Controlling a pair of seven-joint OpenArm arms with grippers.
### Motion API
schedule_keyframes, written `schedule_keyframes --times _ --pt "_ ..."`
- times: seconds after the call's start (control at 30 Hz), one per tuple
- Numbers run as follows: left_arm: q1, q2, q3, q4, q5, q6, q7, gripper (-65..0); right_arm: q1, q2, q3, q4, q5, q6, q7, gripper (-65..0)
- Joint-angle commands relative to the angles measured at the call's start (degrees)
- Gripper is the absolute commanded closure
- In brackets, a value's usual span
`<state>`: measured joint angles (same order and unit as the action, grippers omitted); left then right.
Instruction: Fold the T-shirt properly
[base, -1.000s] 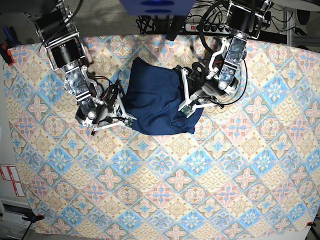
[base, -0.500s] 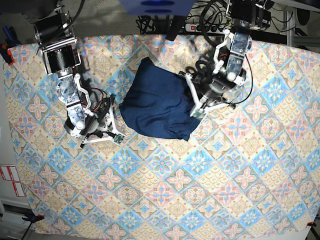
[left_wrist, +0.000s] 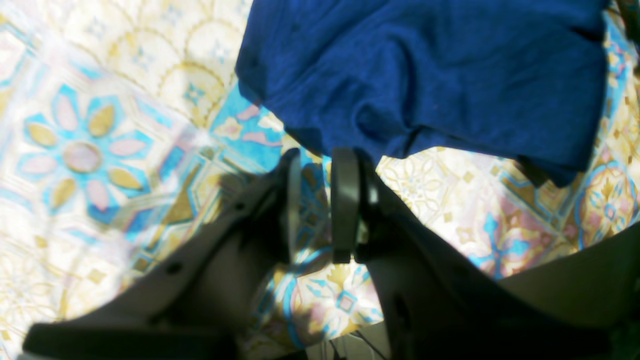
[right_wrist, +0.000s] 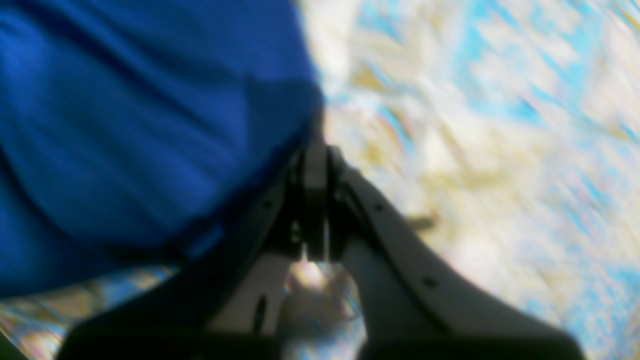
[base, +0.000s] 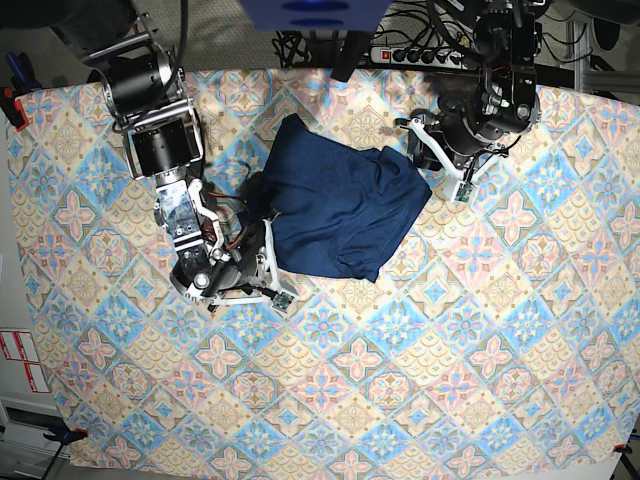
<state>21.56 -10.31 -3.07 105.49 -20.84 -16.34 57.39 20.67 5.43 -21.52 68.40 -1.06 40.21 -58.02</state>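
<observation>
A navy T-shirt (base: 340, 208) lies crumpled on the patterned tablecloth (base: 420, 380), near its far edge; the left gripper (left_wrist: 320, 200) hovers just beside the shirt's hem, jaws slightly parted and empty; the right gripper (right_wrist: 315, 200), blurred, appears clenched at the shirt's edge, though whether it pinches fabric is unclear.

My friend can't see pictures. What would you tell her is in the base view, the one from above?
A dark blue T-shirt lies crumpled on a pastel tile-patterned tablecloth, with a robot arm on each side. The right gripper sits at the shirt's lower left edge, and the left gripper is just off its upper right corner.
</observation>
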Motion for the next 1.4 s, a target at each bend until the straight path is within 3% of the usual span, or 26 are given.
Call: schedule_keyframes --times 0.0,0.23,0.5,0.67,0.83,1.13,1.37 --pt "-0.2 0.9 0.2 0.2 -0.7 -0.2 -0.9 -10.5 1.8 0.2 0.2 0.0 -0.2 -0.2 0.8 -0.2" --pt "-4.5 2.3 0.2 -9.3 -0.6 -0.3 -1.0 -10.7 3.3 -0.3 0.2 -6.9 -0.4 -0.2 2.7 -0.2" --pt "-13.3 1.9 5.4 -18.3 0.0 -0.1 -3.8 -10.5 -0.6 0.3 0.3 -0.8 -0.1 -0.2 -3.0 -0.2" --pt "-19.7 1.9 10.5 -27.0 0.0 0.0 -7.6 -10.4 -4.2 3.9 0.1 7.2 -0.1 -0.2 -7.3 -0.2" --pt "-24.6 2.0 14.2 -32.6 0.1 0.0 -11.2 -10.4 -8.2 6.4 0.4 13.9 0.0 -0.2 -7.9 -0.2" --pt "-32.5 6.2 14.5 -38.8 12.4 0.0 -14.9 -10.4 -15.1 10.7 2.4 26.1 0.0 -0.2 -7.9 -0.2" --pt "-37.3 8.9 14.5 -42.2 14.6 0.0 -18.0 -10.4 -21.4 10.8 5.9 36.0 0.0 -0.2 -8.0 -0.2"
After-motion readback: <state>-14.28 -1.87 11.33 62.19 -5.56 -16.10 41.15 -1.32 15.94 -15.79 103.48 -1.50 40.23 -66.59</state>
